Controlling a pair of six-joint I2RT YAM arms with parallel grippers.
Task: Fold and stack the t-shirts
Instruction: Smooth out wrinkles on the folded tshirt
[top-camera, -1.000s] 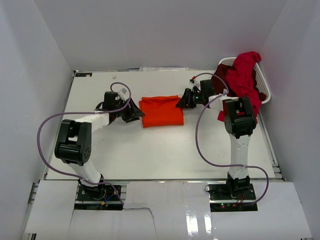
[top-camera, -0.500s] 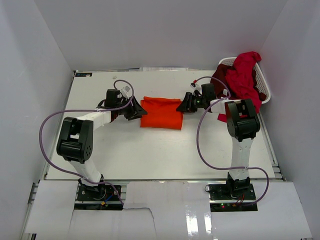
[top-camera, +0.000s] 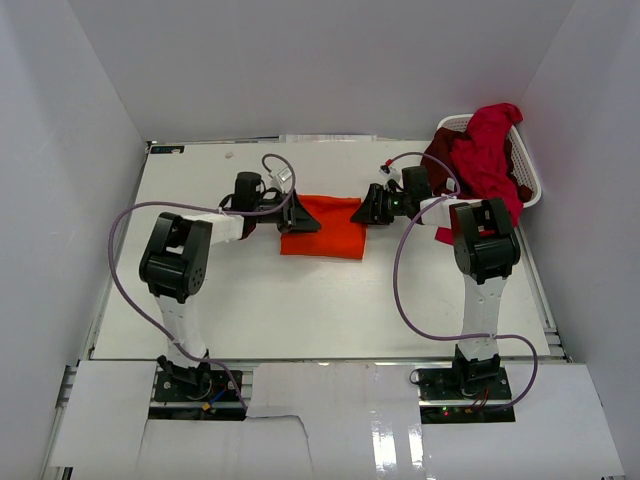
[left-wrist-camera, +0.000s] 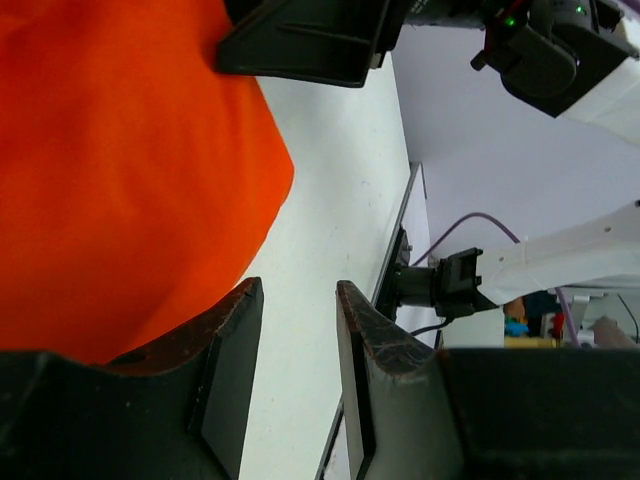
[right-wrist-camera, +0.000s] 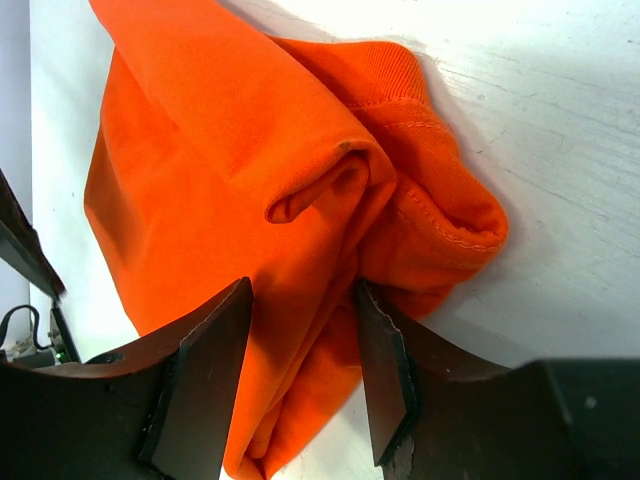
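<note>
The bright orange t-shirt (top-camera: 330, 232) lies folded in a rectangle on the white table (top-camera: 300, 300). My left gripper (top-camera: 306, 222) is over the shirt's left part. In the left wrist view (left-wrist-camera: 298, 305) it is open and empty, with bare table between the fingers and the orange cloth (left-wrist-camera: 110, 170) beside one finger (left-wrist-camera: 228, 370). My right gripper (top-camera: 364, 214) is at the shirt's upper right corner. In the right wrist view (right-wrist-camera: 300, 310) it is open, with its jaws astride a bunched fold of the orange shirt (right-wrist-camera: 250, 150). A crimson shirt (top-camera: 490, 140) and a dark maroon shirt (top-camera: 438, 165) hang over the basket.
A white plastic laundry basket (top-camera: 529, 185) stands at the back right corner of the table, with shirts spilling over its near side. White walls close in the table on three sides. Purple cables loop from both arms.
My left gripper has moved right, from the shirt's left edge to over its left part. My right gripper shifted slightly at the shirt's corner, then stayed still.
</note>
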